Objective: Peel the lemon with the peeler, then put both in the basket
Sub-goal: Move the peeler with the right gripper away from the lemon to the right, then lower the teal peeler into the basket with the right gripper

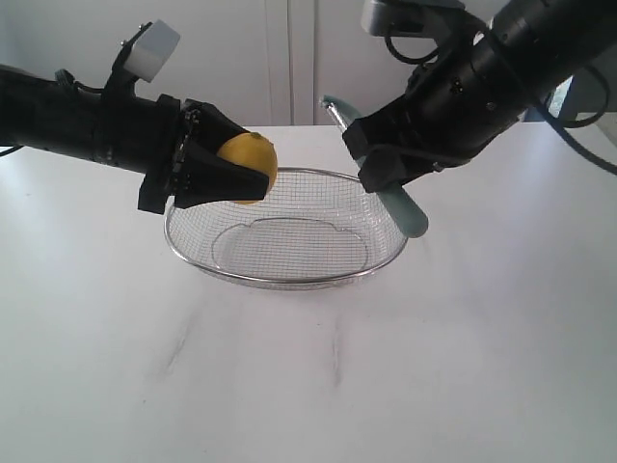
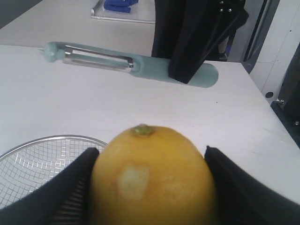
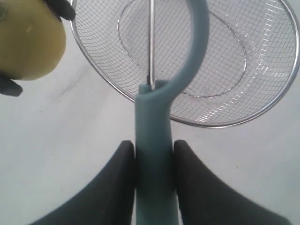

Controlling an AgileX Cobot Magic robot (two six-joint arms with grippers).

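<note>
My left gripper [image 1: 241,174] is shut on the yellow lemon [image 1: 251,164], held in the air over the left rim of the wire basket [image 1: 289,280]. In the left wrist view the lemon [image 2: 152,176] fills the gap between both pads and shows a pale scraped patch on its skin. My right gripper [image 1: 381,169] is shut on the teal handle of the peeler [image 1: 410,214], held above the basket's right side with the blade end [image 1: 335,106] pointing up and left. In the right wrist view the peeler [image 3: 154,154] sits clamped between the two dark fingers, over the basket [image 3: 225,123].
The basket stands on a white table [image 1: 308,386]. A pale wall lies behind it. A tray with a blue object [image 2: 119,5] sits on another surface in the left wrist view. Dark equipment [image 2: 281,56] stands off the table's edge.
</note>
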